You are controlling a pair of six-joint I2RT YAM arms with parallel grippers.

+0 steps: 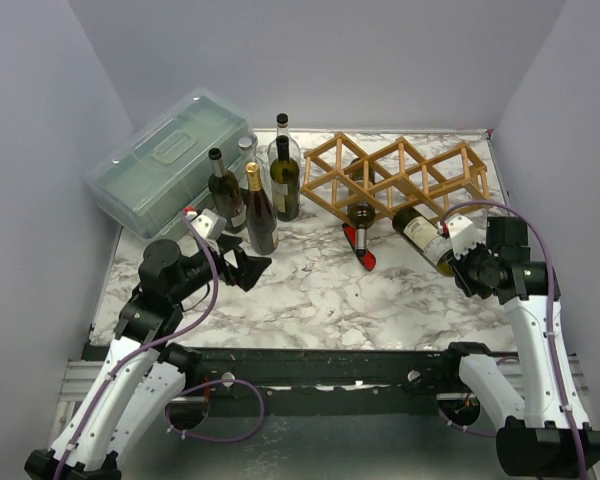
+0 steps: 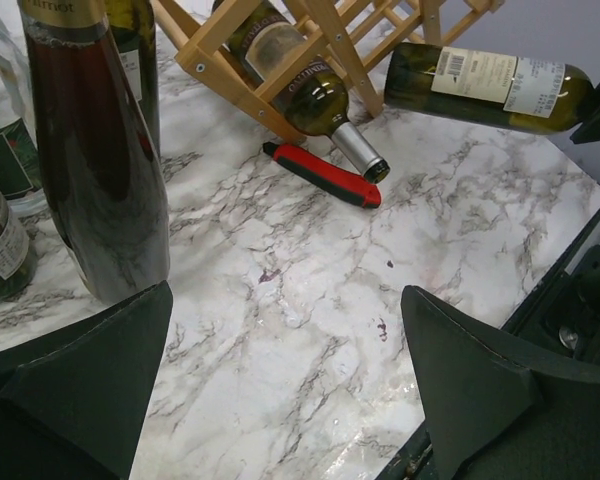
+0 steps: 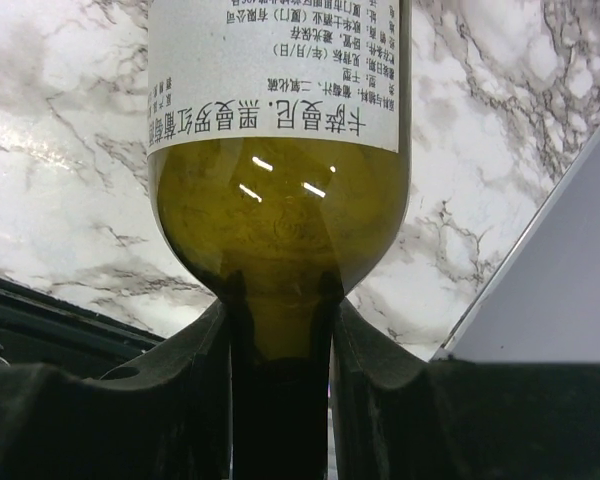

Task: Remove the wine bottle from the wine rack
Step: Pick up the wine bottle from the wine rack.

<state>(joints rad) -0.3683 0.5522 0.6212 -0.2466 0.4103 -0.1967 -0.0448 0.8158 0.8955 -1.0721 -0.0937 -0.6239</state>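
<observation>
The wooden lattice wine rack [image 1: 400, 178] stands at the back of the marble table; it also shows in the left wrist view [image 2: 230, 82]. My right gripper [image 1: 462, 262] is shut on the neck of a green wine bottle [image 1: 423, 236] with a white label. The bottle lies nearly level with its base by the rack's front right. In the right wrist view the fingers [image 3: 195, 350] clamp the neck below the bottle's shoulder [image 3: 280, 200]. The bottle also shows in the left wrist view [image 2: 480, 85]. A second dark bottle [image 1: 360, 207] stays in the rack, neck forward. My left gripper [image 1: 242, 268] is open and empty above the table.
A red and black utility knife [image 1: 360, 247] lies in front of the rack. Several bottles [image 1: 260, 210] stand upright at the back left, close to my left gripper. A translucent green-grey lidded box [image 1: 170, 160] sits behind them. Walls close in the table on three sides.
</observation>
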